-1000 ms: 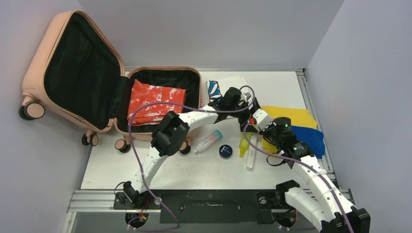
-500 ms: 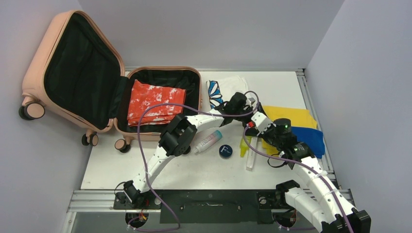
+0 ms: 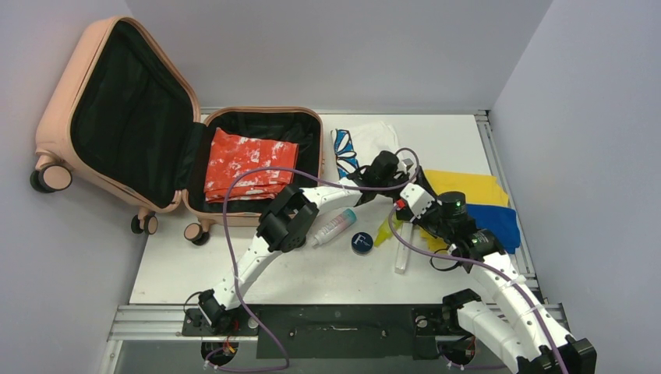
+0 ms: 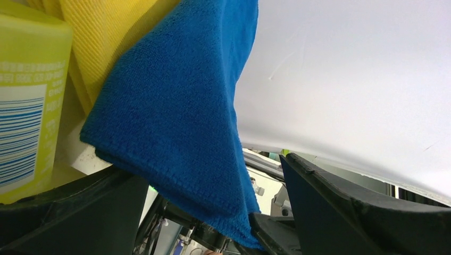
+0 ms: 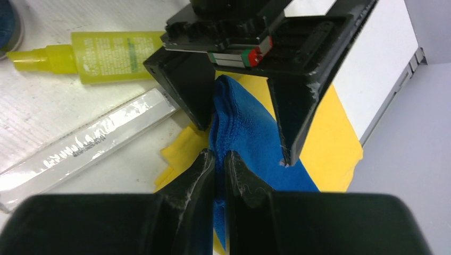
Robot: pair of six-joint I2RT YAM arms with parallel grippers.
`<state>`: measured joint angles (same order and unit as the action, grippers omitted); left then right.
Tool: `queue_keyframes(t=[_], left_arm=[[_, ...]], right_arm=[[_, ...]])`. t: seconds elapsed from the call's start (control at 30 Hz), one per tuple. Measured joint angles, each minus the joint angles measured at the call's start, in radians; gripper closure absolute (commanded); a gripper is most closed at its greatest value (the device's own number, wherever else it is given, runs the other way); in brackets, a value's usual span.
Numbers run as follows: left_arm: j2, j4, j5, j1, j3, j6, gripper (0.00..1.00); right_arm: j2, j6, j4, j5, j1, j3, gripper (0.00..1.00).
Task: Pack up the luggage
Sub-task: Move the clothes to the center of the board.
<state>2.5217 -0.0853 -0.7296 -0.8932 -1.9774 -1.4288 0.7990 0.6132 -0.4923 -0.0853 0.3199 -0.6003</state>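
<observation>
Plainly, the luggage sits well to the left of both sets of jaws, at the far-left corner of the bench. It looks a stiff, smooth, hard-shelled thing that would not give under a grip, but its casters would probably let it roll if nudged sideways. The free rim of the raised lid seems the best place to take hold when it comes to closing, with the base steadied. It is salmon pink with rounded corners and black lining. The lid stands tilted open, and the base lies flat with a folded red-and-white cloth inside. The right jaws are clenched on a lifted fold of the blue cloth, which looks soft and limp and hangs from the pinch. The left jaws stand released and wide apart, straddling that same fold just below the right jaws, and I cannot tell whether they touch it. Beneath them lies a yellow cloth, and a yellow-green bottle lies just to their left.
</observation>
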Motion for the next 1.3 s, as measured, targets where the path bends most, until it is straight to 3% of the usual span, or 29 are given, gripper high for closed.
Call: queue_keyframes(t=[0.23, 0.67, 1.23, 1.3], left_arm=[[0.009, -0.043, -0.001, -0.003, 0.000, -0.005, 0.02], [-0.032, -0.070, -0.006, 0.012, 0.084, 0.014, 0.03], [-0.026, -0.040, 0.003, -0.014, 0.060, -0.012, 0.01], [-0.025, -0.040, 0.003, -0.015, 0.058, -0.012, 0.08]], right_arm=[[0.010, 0.001, -0.010, -0.019, 0.014, 0.000, 0.95], [-0.035, -0.018, 0.126, 0.187, 0.016, 0.023, 0.95], [-0.029, -0.005, 0.042, 0.064, 0.016, 0.023, 0.95], [-0.029, 0.003, 0.024, 0.048, 0.016, 0.023, 0.95]])
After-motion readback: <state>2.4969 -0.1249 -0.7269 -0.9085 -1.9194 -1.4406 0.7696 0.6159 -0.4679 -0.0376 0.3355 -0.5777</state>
